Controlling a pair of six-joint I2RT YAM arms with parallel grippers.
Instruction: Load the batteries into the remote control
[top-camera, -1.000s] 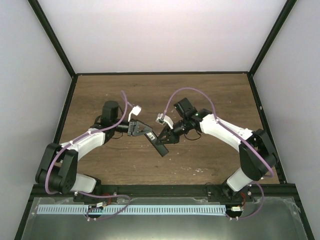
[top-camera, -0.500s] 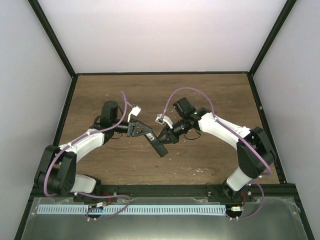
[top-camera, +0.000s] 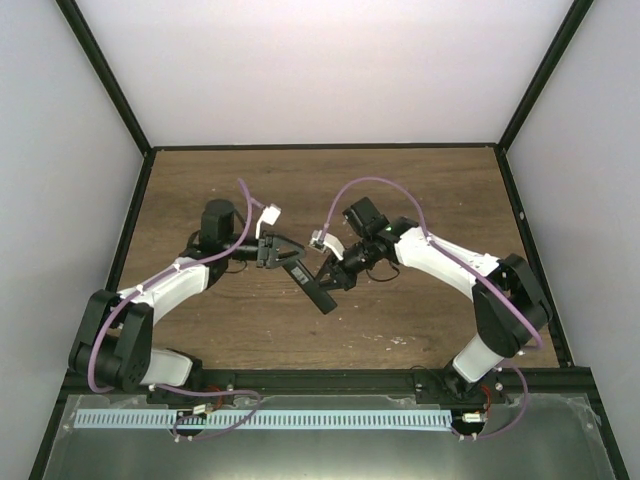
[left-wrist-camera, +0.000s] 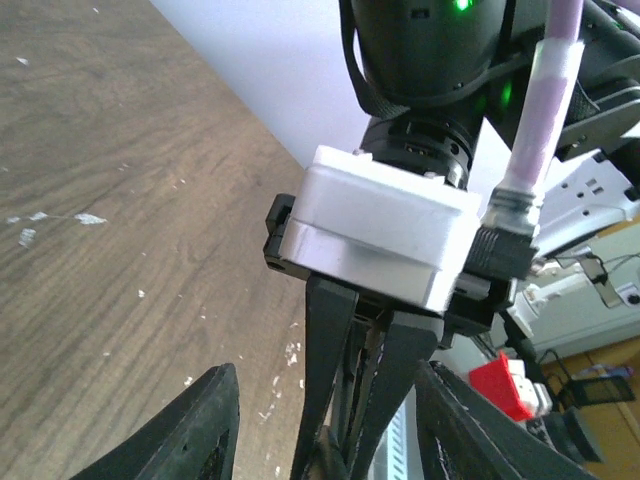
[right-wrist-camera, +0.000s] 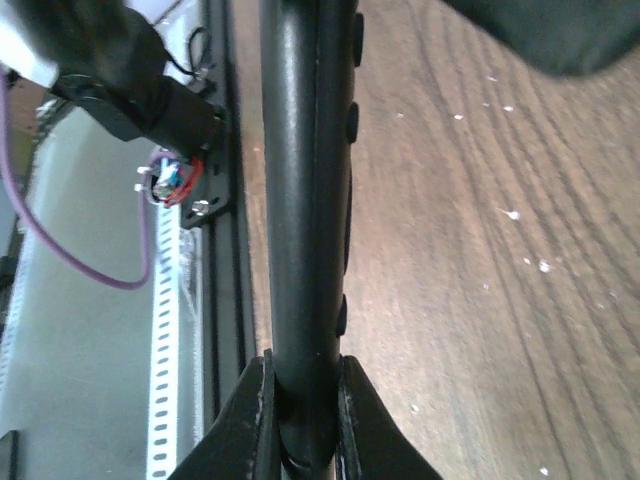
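Right gripper (right-wrist-camera: 303, 405) had barely moved, jaws pinching one end of the remote control (right-wrist-camera: 305, 200) over the tabletop (right-wrist-camera: 480, 250), left gripper (top-camera: 290, 253) near its other end, jaws spread.

Looking it all over, I can't read a single word, number, brand or label on anything. The buttons along the remote control (right-wrist-camera: 305, 200) are only dark bumps, too blurred for any marking to be made out.
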